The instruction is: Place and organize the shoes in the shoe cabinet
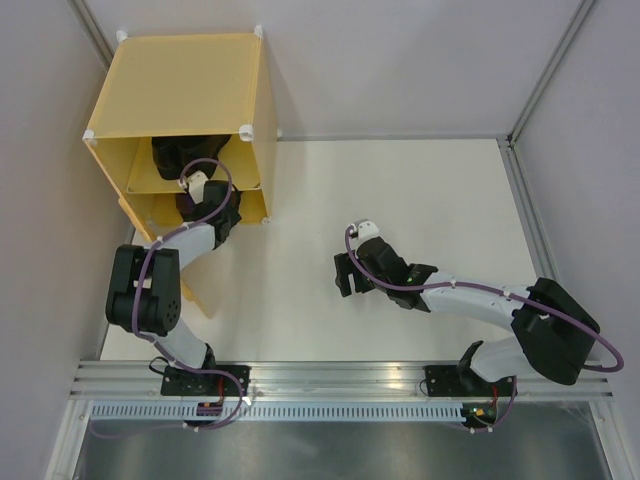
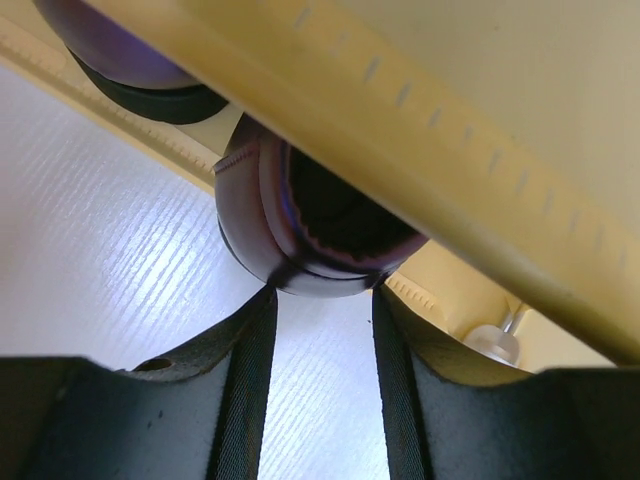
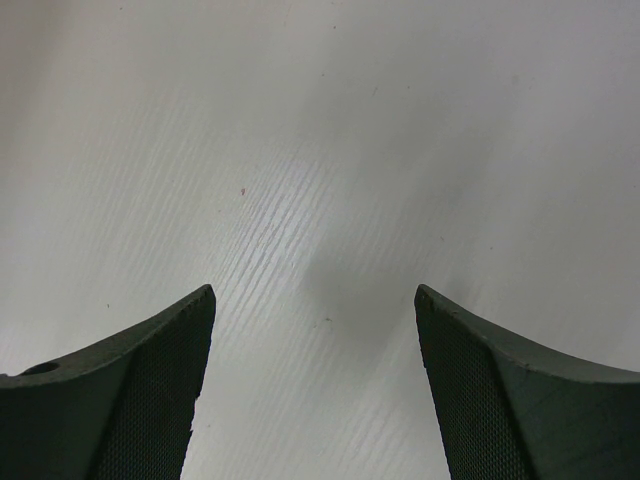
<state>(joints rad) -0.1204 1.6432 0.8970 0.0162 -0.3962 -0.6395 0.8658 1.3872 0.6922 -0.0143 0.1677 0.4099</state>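
Two grippers: left gripper [image 2: 325,295] against purple shoe [image 2: 262,215] heel, right gripper [image 3: 315,310] wide.

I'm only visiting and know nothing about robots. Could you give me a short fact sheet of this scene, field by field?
Cabinet: yellow-orange shoe cabinet, far left on the white table
Upper shelf: black shoes, count unclear
Left hand: at the lower compartment, fingers apart, tips at the heel of a purple shoe; whether it grips is unclear
Second purple shoe: next to the first, at the cabinet's edge
Right hand: open above the table, holding nothing
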